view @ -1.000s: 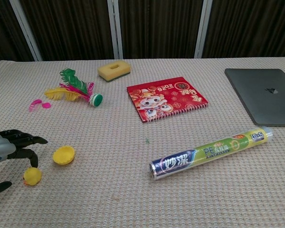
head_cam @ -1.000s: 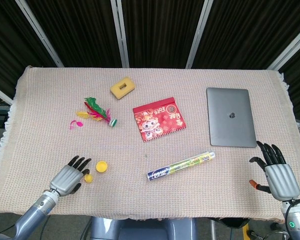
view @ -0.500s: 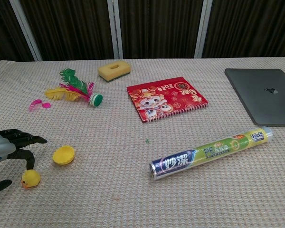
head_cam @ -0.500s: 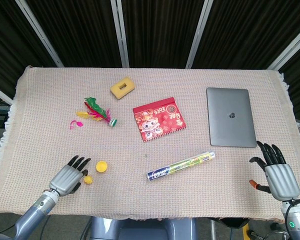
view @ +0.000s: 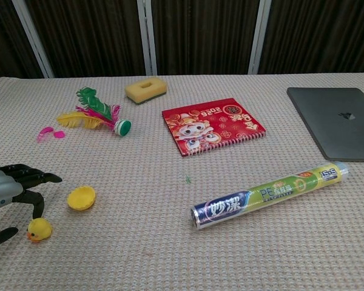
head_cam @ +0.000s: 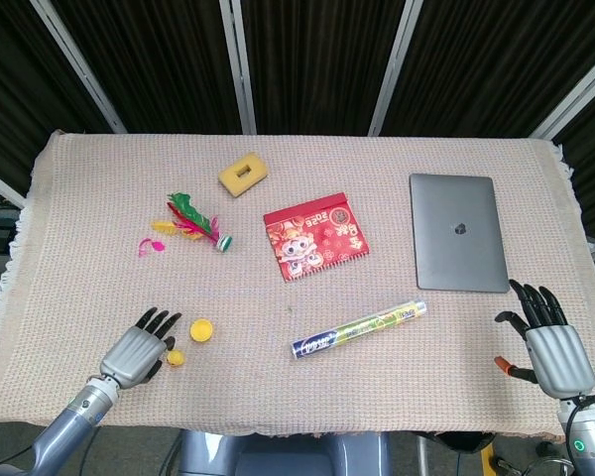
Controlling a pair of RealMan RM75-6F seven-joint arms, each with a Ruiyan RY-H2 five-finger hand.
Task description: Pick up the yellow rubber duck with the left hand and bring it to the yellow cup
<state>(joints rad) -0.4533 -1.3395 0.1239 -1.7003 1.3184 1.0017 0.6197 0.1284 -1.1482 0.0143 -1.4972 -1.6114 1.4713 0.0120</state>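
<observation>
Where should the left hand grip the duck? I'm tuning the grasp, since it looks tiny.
Probably pinch the yellow rubber duck across its round body, coming from above. It sits upright on the cloth beside the left hand, too low to wrap.

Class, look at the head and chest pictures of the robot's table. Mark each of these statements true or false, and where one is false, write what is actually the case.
1. The yellow rubber duck sits on the cloth beside the yellow cup, not inside it. True.
2. The left hand has lifted the duck clear of the table. False: the duck rests on the cloth by that hand's fingertips.
3. The laptop is open. False: its lid is closed flat.
4. The red calendar lies between the feather shuttlecock and the laptop. True.
5. The right hand holds the cling film roll. False: it holds nothing, fingers apart, well away from the roll.
</observation>
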